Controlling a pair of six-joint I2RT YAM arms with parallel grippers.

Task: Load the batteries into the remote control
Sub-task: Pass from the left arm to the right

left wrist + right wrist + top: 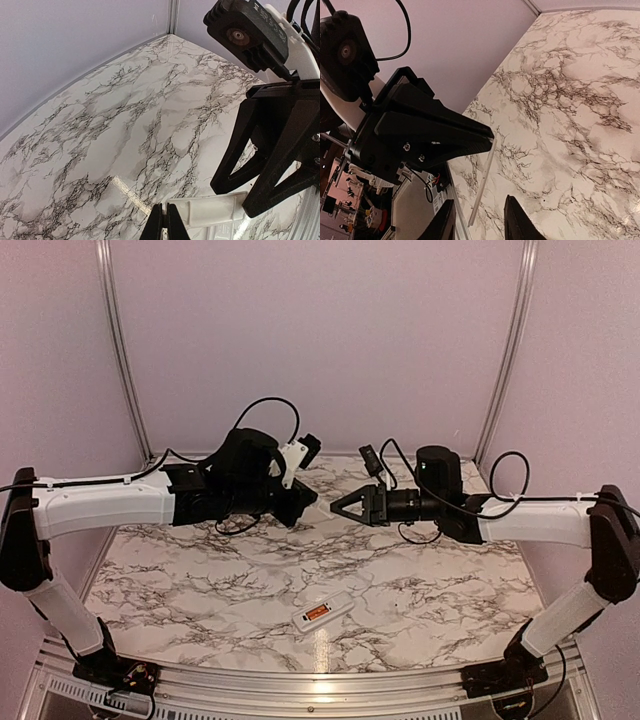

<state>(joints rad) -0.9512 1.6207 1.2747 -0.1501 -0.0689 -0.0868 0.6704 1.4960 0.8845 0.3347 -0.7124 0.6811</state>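
The white remote control point(322, 612) lies back-up on the marble table near the front, an orange-red patch of batteries point(317, 613) showing in its recess. Both grippers meet in mid-air above the table's middle. My left gripper point(311, 497) is shut on one end of a thin white flat cover piece point(212, 210), and its jaws point(164, 214) are pressed together on it. My right gripper point(336, 508) is open. Its fingers point(235, 160) stand on either side of the cover's other end. In the right wrist view the cover point(484, 180) shows edge-on between my open right gripper point(480, 200).
The marble tabletop point(200, 580) is enclosed by lilac walls with metal corner posts point(120, 350). A metal rail point(300, 702) runs along the near edge by the arm bases. Cables loop off both wrists.
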